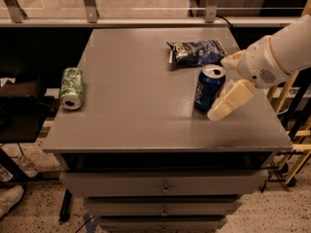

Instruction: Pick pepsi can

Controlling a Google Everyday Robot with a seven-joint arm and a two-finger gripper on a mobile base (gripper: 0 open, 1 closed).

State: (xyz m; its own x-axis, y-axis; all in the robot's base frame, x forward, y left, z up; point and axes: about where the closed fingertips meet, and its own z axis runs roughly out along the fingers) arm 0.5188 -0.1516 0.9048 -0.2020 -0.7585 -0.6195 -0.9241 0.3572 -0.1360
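Note:
The pepsi can stands upright on the grey table, right of the middle, dark blue with white lettering and a silver top. My gripper comes in from the right on a white arm and is right next to the can. It is open: one cream finger lies in front of the can's right side, the other shows behind it. The can stands on the table and is not held.
A crinkled dark blue chip bag lies just behind the can. A green-and-white can lies on its side near the table's left edge. Drawers sit below the front edge. A yellow frame stands to the right.

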